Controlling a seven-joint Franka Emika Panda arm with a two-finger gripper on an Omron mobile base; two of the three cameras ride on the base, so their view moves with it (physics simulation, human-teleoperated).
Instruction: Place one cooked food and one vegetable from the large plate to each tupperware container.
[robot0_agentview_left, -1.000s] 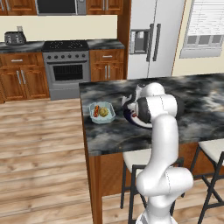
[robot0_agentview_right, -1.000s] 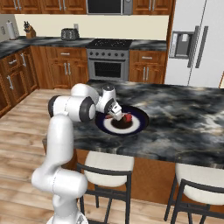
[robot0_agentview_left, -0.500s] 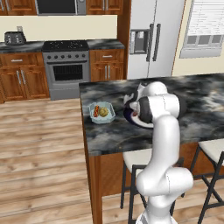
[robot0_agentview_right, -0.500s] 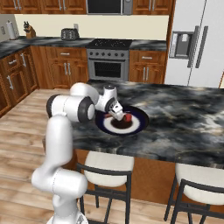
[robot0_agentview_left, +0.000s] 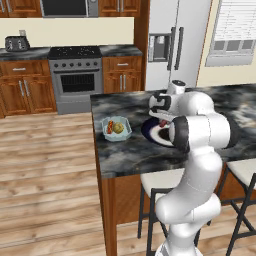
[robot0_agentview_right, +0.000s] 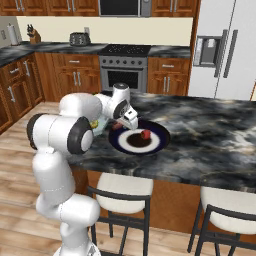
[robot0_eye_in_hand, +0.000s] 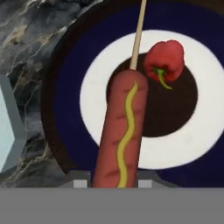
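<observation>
The counter (robot0_agentview_right: 210, 135) is dark marbled stone. On it the plate (robot0_agentview_right: 162, 134) is seen: wide, round, navy rim, white ring, dark centre. Just beside the plate, a pale blue-green tub (robot0_agentview_left: 116, 129) holds two food items. A corn dog (robot0_eye_in_hand: 122, 131) with a yellow mustard line and wooden stick is clamped between the fingers of the gripper (robot0_eye_in_hand: 114, 180), above the plate. A red pepper (robot0_eye_in_hand: 164, 61) lies at the plate's centre.

bare marble counter (robot0_agentview_right: 210, 135) right of large plate (robot0_agentview_right: 160, 131), filled tupperware container (robot0_agentview_left: 117, 129) left
</observation>
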